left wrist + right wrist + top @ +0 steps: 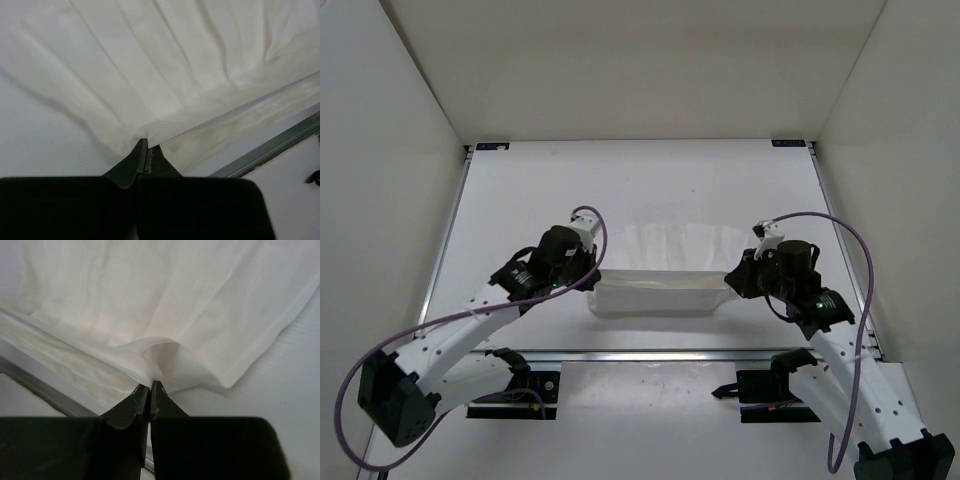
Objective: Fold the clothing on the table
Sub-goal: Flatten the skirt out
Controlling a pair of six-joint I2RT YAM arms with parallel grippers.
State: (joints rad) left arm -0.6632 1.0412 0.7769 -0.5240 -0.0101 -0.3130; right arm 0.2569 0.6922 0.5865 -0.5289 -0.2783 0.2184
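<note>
Plainly, one piece of clothing (660, 262) is seen toward the front of the single table (650, 180). Its near edge is pinched at either end by the left gripper (592, 283) and right gripper (731, 281), both arms being bent inward.

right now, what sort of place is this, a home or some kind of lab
Probably a robot lab cell, not a home: plain white walls box in a white table with metal edge rails, and two arms bolted at its near edge hold the clothing.
</note>
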